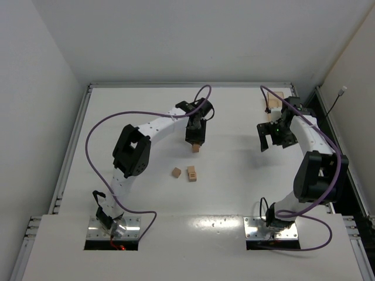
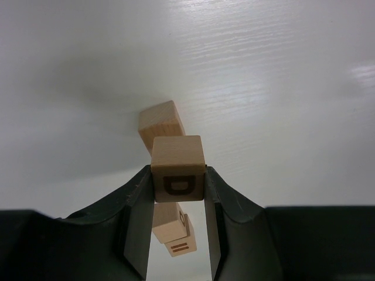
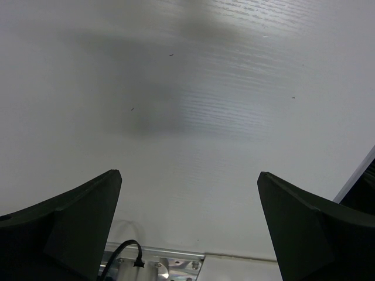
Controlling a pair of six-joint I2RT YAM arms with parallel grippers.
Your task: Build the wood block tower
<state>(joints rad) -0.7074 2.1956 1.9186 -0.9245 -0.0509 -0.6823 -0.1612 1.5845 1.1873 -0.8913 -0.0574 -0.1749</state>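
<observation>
My left gripper point(image 1: 195, 140) is shut on a light tan wooden cube point(image 1: 195, 148) near the table's middle. In the left wrist view the cube point(image 2: 178, 174) sits between the fingertips of that gripper point(image 2: 178, 181), and its near face shows a dark D-like mark. Another tan cube point(image 2: 159, 123) lies on the table just beyond it. Two more cubes point(image 2: 170, 228), touching each other, show below it between the fingers. From above, a single cube point(image 1: 176, 172) and a two-cube piece point(image 1: 191, 173) lie nearer the arm bases. My right gripper point(image 1: 270, 139) is open and empty over bare table point(image 3: 187, 222).
A tan tray point(image 1: 276, 96) lies at the back right corner, behind the right arm. Metal rails run along the table's edges. A purple cable loops over each arm. The right arm's base plate point(image 3: 170, 266) shows at the bottom of the right wrist view.
</observation>
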